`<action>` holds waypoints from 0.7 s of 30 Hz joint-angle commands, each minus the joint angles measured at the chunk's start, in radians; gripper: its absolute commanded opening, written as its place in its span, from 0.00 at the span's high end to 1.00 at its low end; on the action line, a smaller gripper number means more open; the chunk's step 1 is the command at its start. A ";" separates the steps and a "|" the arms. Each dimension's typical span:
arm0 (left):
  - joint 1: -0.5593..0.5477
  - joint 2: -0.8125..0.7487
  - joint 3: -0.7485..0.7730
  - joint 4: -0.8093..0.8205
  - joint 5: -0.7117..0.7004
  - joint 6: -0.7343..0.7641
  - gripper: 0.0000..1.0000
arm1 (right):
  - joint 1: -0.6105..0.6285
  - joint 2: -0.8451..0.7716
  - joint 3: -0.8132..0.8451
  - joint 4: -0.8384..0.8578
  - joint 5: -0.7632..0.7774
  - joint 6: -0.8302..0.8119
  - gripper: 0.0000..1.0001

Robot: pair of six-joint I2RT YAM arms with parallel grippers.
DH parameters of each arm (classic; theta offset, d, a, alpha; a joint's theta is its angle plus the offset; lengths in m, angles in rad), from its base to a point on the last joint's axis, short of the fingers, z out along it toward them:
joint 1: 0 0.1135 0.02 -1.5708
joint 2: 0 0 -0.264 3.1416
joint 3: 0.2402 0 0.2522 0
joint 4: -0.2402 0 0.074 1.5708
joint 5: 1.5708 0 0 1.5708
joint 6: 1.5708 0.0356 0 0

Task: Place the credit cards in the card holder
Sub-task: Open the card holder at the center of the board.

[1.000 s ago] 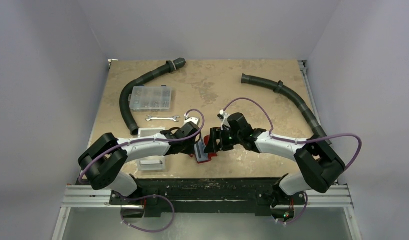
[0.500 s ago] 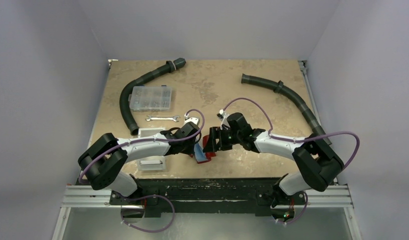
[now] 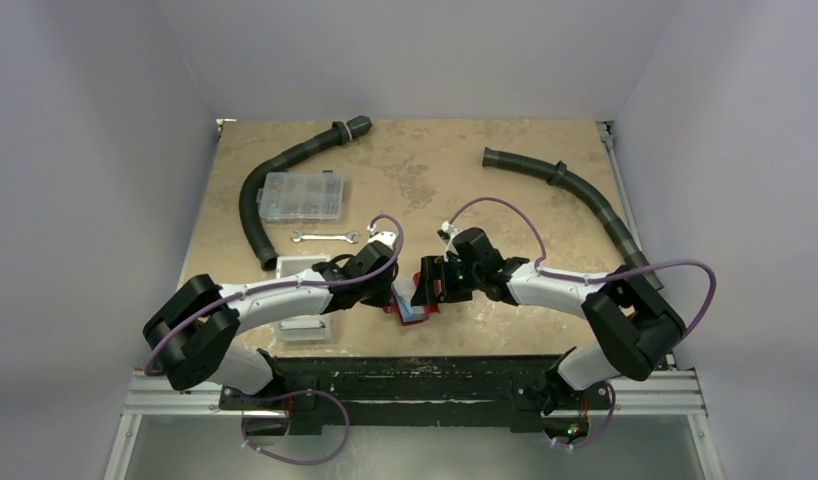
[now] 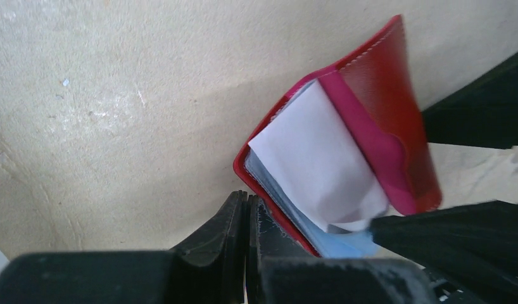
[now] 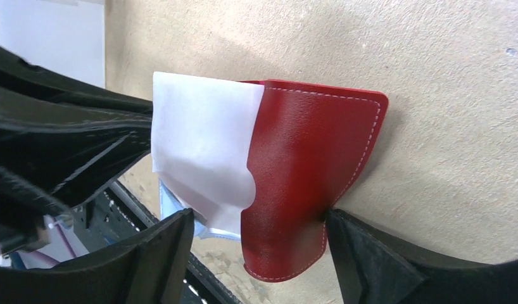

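The red card holder (image 3: 393, 306) lies near the table's front edge between both grippers. In the right wrist view the holder (image 5: 307, 164) is half open, with a white card (image 5: 199, 139) and a light blue card (image 5: 171, 204) sticking out of it. My right gripper (image 5: 256, 218) spans it: one finger touches the blue card's end, the other the holder's folded edge. In the left wrist view my left gripper (image 4: 247, 212) is nearly shut, pinching the holder's (image 4: 383, 95) red edge, beside the white card (image 4: 313, 158) and the blue card (image 4: 335, 244).
A white bin (image 3: 303, 327) stands under the left arm near the front edge. A clear compartment box (image 3: 302, 195), a wrench (image 3: 325, 237) and two black hoses (image 3: 255, 195) (image 3: 585, 190) lie further back. The front edge is close in front of the holder.
The left arm has moved only a little. The right gripper has stayed round the holder, which has shifted slightly, and less of the cards shows outside it.
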 commanded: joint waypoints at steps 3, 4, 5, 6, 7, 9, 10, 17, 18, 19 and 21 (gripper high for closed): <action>-0.002 -0.052 0.027 0.075 0.034 -0.015 1.00 | 0.013 -0.080 0.014 -0.050 0.094 -0.065 0.04; -0.001 -0.045 0.028 0.071 0.033 -0.012 1.00 | 0.025 -0.101 0.019 -0.076 0.137 -0.078 0.02; -0.001 -0.039 0.028 0.068 0.033 -0.013 1.00 | 0.039 -0.123 0.029 -0.118 0.199 -0.093 0.01; -0.001 -0.035 0.027 0.067 0.034 -0.011 1.00 | 0.053 -0.142 0.046 -0.162 0.260 -0.106 0.01; -0.002 -0.033 0.025 0.067 0.034 -0.012 1.00 | 0.060 -0.156 0.063 -0.211 0.313 -0.116 0.01; -0.001 -0.033 0.019 0.069 0.035 -0.014 1.00 | 0.062 -0.187 0.087 -0.277 0.387 -0.130 0.01; -0.002 -0.034 0.017 0.070 0.035 -0.014 1.00 | 0.064 -0.203 0.095 -0.298 0.401 -0.144 0.01; -0.001 -0.045 0.011 0.060 0.024 -0.012 1.00 | 0.109 -0.267 0.172 -0.337 0.368 -0.225 0.02; -0.001 -0.047 0.010 0.059 0.021 -0.010 1.00 | 0.109 -0.284 0.170 -0.319 0.344 -0.226 0.02; -0.001 -0.049 0.009 0.057 0.018 -0.012 1.00 | 0.109 -0.297 0.167 -0.298 0.320 -0.227 0.02; -0.002 -0.054 0.005 0.056 0.013 -0.014 1.00 | 0.111 -0.306 0.163 -0.261 0.249 -0.230 0.03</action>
